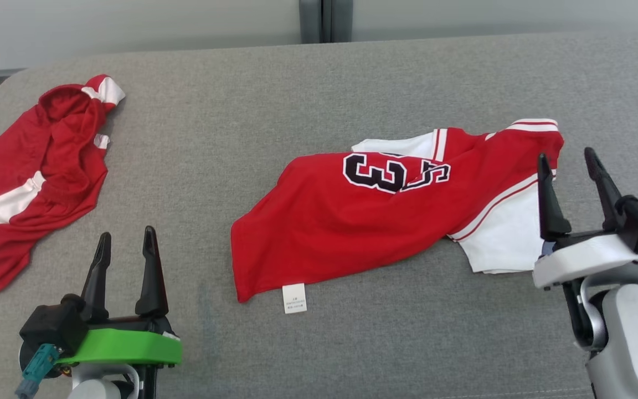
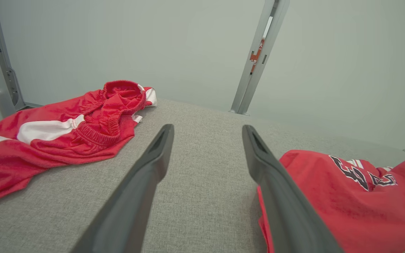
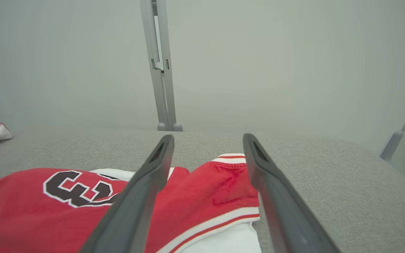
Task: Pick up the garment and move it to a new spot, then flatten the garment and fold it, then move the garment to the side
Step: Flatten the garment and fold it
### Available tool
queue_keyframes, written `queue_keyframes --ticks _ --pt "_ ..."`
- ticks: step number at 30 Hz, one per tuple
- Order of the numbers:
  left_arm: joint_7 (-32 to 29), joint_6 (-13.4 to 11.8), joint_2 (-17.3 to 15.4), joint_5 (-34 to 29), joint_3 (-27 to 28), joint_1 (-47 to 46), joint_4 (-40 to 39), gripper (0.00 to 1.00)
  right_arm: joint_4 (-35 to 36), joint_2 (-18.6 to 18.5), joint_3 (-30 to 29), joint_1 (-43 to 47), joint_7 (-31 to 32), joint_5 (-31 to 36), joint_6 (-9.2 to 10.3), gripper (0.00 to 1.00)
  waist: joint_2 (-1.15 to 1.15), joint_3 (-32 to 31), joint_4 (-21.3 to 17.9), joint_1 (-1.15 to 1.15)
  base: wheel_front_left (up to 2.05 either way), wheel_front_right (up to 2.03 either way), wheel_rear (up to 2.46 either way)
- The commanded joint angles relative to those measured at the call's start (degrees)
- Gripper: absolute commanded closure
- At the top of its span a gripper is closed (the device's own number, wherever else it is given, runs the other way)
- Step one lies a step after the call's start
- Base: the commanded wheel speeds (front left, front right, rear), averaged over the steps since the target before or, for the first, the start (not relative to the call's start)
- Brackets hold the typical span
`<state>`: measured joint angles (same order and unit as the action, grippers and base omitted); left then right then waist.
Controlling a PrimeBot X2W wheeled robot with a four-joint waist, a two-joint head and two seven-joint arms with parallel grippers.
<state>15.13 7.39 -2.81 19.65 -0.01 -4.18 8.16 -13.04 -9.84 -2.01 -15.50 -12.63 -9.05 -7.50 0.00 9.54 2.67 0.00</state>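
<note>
Between spread left claw [image 1: 128, 233] and spread right claw [image 1: 565, 153] lies the crumpled jersey [image 1: 374, 221].

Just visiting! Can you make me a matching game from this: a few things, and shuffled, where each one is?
1 numbered jersey
2 red shorts
3 white label
4 metal post

a far left of the grey surface
b upright behind the surface
c middle of the surface, rumpled
d at the jersey's near hem

Pairs: 1-c, 2-a, 3-d, 4-b
</note>
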Motion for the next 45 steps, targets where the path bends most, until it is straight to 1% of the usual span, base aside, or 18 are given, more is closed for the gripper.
queue_keyframes --ticks 1,6,16,24,35,38,41,43,45 --pt "0.02 0.14 -0.17 -1.19 0.41 0.67 -0.05 0.00 1.15 0.07 0.71 1.89 -0.68 -0.23 0.01 0.00 0.00 -2.26 -2.14 0.00 0.00 0.00 0.00" --pt "0.02 0.14 -0.17 -2.25 0.74 2.25 0.66 0.00 3.77 1.37 2.60 6.53 -1.64 -0.79 0.01 0.00 0.00 -4.68 -3.41 0.00 0.00 0.00 0.00" --pt "0.02 0.14 -0.16 -3.39 -0.45 5.77 2.85 0.00 0.93 3.40 2.15 12.22 -1.28 -1.37 0.01 0.00 0.00 -8.64 -4.21 0.00 0.00 0.00 0.00" --pt "0.02 0.14 -0.16 -2.87 -0.68 6.50 3.97 0.00 0.67 3.92 1.24 12.45 -0.46 -1.51 0.01 0.00 0.00 -9.18 -4.41 0.00 0.00 0.00 0.00" --pt "0.03 0.14 -0.16 -2.30 -1.22 5.17 4.55 0.00 0.89 4.07 0.78 10.93 0.58 -1.76 0.01 0.00 0.00 -7.96 -4.20 0.00 0.00 0.00 0.00" --pt "0.02 0.14 -0.16 -2.71 -3.34 4.97 6.05 0.00 -0.24 3.64 -0.06 10.06 2.99 -1.97 0.01 0.00 0.00 -7.44 -4.33 0.00 0.00 0.00 0.00" --pt "-0.09 0.14 -0.19 -2.21 -6.76 4.37 10.92 0.00 -2.90 3.07 -1.70 8.20 8.61 -2.09 0.01 0.00 0.00 -6.83 -4.63 0.00 0.00 0.00 0.00" --pt "-0.51 0.14 -0.36 -1.93 -8.51 2.92 13.84 0.00 -5.32 2.58 -2.56 6.59 12.95 -1.73 0.01 0.00 0.00 -6.23 -4.77 0.00 0.00 0.00 0.00" --pt "-0.93 0.14 -0.48 -1.40 -9.97 1.40 16.56 0.00 -7.52 1.98 -3.25 4.40 16.02 -1.51 0.01 0.00 0.00 -5.36 -4.76 0.00 0.00 0.00 0.00"
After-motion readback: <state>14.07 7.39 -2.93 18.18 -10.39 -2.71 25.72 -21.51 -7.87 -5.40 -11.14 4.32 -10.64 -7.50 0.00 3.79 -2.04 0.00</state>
